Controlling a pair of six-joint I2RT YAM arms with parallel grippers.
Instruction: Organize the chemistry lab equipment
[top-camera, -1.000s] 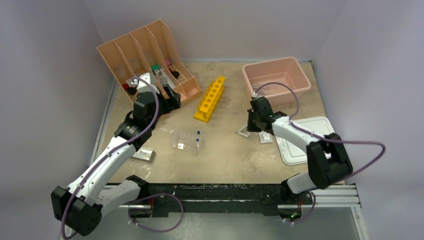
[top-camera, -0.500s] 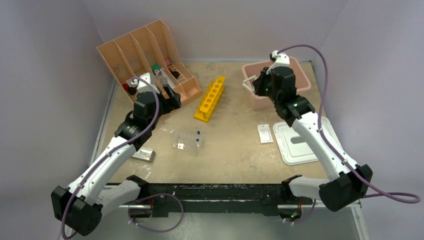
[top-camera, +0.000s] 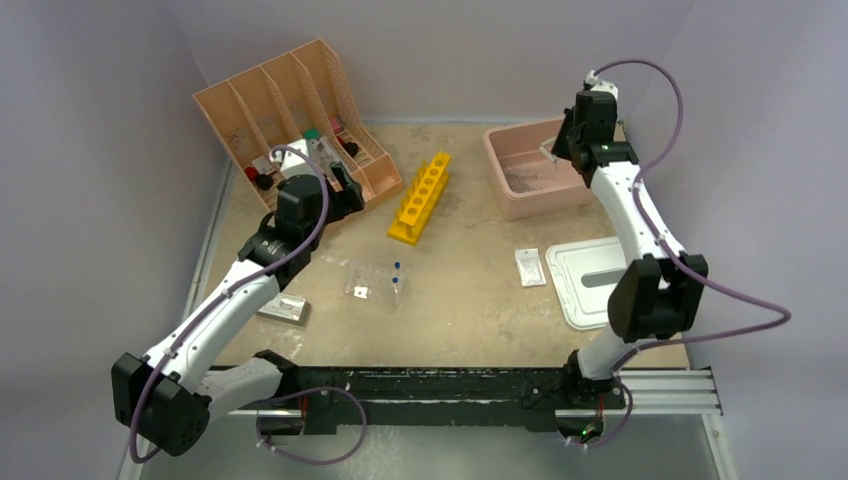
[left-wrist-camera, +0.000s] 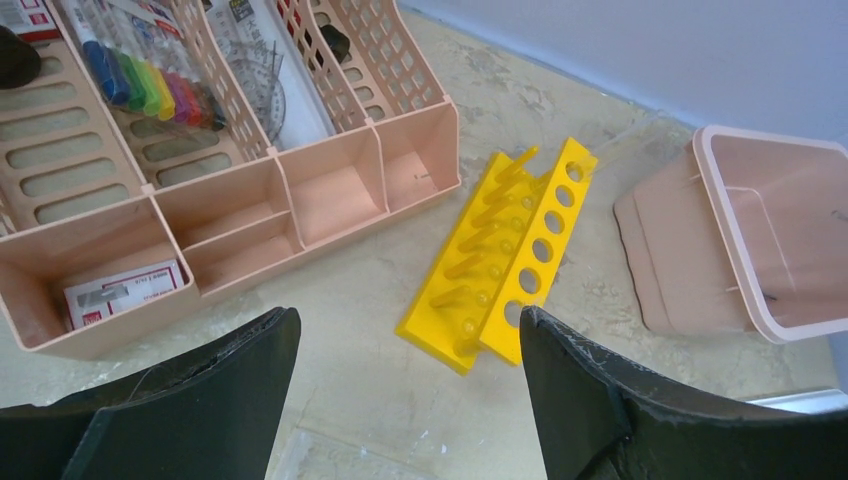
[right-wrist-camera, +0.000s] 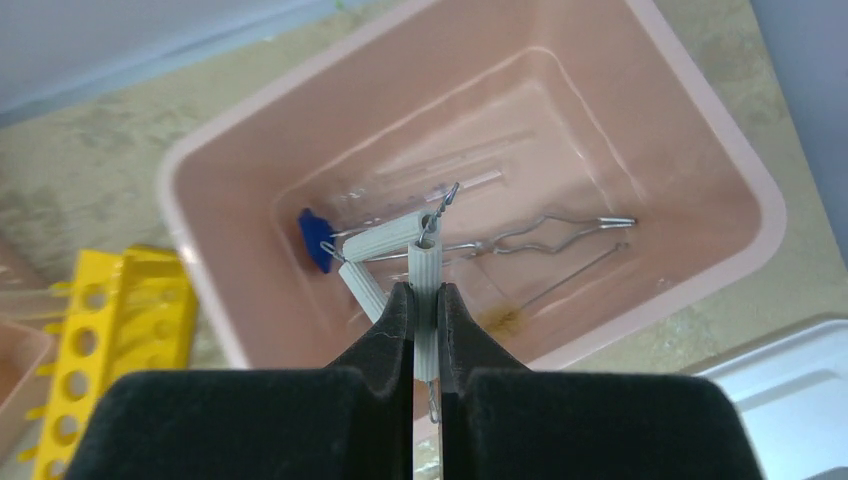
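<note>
My right gripper (right-wrist-camera: 425, 297) (top-camera: 557, 150) is shut on one ribbed white tube of the wire triangle (right-wrist-camera: 424, 256), which hangs over the pink tub (right-wrist-camera: 200, 250) (top-camera: 497, 165). Inside the tub lie metal tongs (right-wrist-camera: 545, 235), a thin clear tube with a blue end (right-wrist-camera: 318, 238) and a thin brush (right-wrist-camera: 570, 280). My left gripper (left-wrist-camera: 410, 330) (top-camera: 345, 195) stands open and empty, over bare table between the peach organizer (left-wrist-camera: 330, 190) and the yellow rack (left-wrist-camera: 510, 260). On the table lie a clear bag of blue-tipped pipettes (top-camera: 378, 282), a white packet (top-camera: 530, 268) and a small white-and-grey box (top-camera: 283, 308).
The peach organizer (top-camera: 290, 110) stands at the back left with markers and small items in its slots. The yellow test-tube rack (top-camera: 420, 197) lies mid-table. A white lid (top-camera: 600, 280) rests at the right, near the right arm's base.
My right arm has swung up from the table beside the white packet to over the pink tub, carrying the wire triangle. The left arm has shifted only slightly.
</note>
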